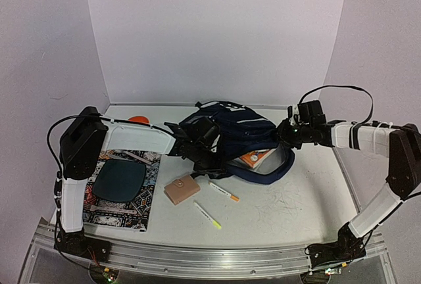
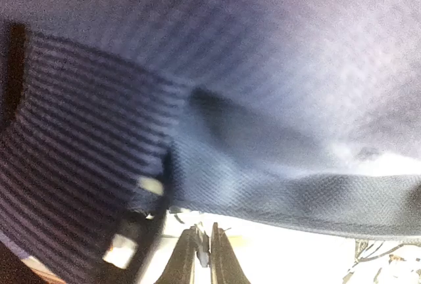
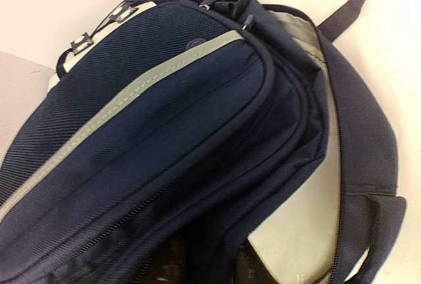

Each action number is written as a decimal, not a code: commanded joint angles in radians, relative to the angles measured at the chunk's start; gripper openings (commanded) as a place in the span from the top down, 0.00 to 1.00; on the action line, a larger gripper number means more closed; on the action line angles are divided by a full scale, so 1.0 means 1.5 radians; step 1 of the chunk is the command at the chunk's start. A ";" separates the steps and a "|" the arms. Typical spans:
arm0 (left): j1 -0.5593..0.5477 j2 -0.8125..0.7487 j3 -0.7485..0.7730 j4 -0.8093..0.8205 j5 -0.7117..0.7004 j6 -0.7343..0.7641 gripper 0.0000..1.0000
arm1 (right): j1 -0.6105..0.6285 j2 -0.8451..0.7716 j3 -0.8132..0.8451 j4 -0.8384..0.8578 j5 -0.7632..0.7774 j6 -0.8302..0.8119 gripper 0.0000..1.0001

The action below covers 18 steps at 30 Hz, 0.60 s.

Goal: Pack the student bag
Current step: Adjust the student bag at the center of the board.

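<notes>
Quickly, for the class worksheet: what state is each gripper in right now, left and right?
Left gripper: jaws shut, at the edge of the backpack.
Right gripper: cannot tell, jaws hidden against the backpack.

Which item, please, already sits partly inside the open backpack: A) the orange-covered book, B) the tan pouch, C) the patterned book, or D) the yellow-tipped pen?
A: the top view shows the orange-covered book lying in the mouth of the navy backpack.
</notes>
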<state>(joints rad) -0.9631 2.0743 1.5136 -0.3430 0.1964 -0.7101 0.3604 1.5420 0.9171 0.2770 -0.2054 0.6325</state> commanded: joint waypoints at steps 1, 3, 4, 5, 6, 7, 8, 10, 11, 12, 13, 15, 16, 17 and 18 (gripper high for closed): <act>-0.022 -0.019 0.028 0.073 0.023 0.011 0.87 | 0.022 -0.056 -0.017 -0.055 0.001 -0.037 0.66; -0.019 -0.009 0.015 0.073 0.039 0.002 0.86 | 0.022 -0.093 -0.019 -0.086 0.029 -0.051 0.59; -0.019 -0.003 0.012 0.074 0.047 -0.002 0.86 | 0.022 -0.109 -0.018 -0.103 0.039 -0.055 0.55; -0.019 0.003 0.008 0.075 0.054 -0.008 0.86 | 0.023 -0.129 -0.017 -0.118 0.050 -0.060 0.52; -0.021 0.008 0.009 0.076 0.059 -0.012 0.86 | 0.027 -0.145 -0.017 -0.135 0.060 -0.063 0.50; -0.023 0.013 0.012 0.077 0.062 -0.015 0.86 | 0.033 -0.158 -0.017 -0.150 0.071 -0.065 0.48; -0.027 0.016 0.021 0.078 0.062 -0.015 0.86 | 0.043 -0.170 -0.018 -0.160 0.086 -0.066 0.47; -0.039 0.024 0.043 0.078 0.065 -0.008 0.86 | 0.061 -0.192 -0.021 -0.177 0.103 -0.062 0.45; -0.044 0.030 0.056 0.078 0.069 -0.002 0.86 | 0.074 -0.198 -0.023 -0.182 0.112 -0.058 0.44; -0.047 0.036 0.066 0.078 0.073 0.002 0.86 | 0.086 -0.202 -0.024 -0.183 0.120 -0.052 0.43; -0.049 0.040 0.074 0.078 0.078 0.006 0.86 | 0.098 -0.208 -0.026 -0.191 0.129 -0.045 0.43; -0.050 0.046 0.076 0.078 0.080 0.009 0.86 | 0.127 -0.219 -0.030 -0.206 0.151 -0.033 0.43; -0.050 0.048 0.073 0.078 0.081 0.009 0.86 | 0.139 -0.225 -0.031 -0.210 0.167 -0.029 0.42; -0.050 0.047 0.067 0.078 0.085 0.010 0.86 | 0.149 -0.231 -0.033 -0.214 0.180 -0.025 0.42; -0.050 0.041 0.056 0.078 0.087 0.012 0.84 | 0.158 -0.238 -0.034 -0.217 0.189 -0.022 0.41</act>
<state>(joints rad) -1.0166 2.1377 1.5776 -0.2788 0.2587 -0.7286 0.5425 1.2299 0.8863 0.0265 -0.0247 0.5731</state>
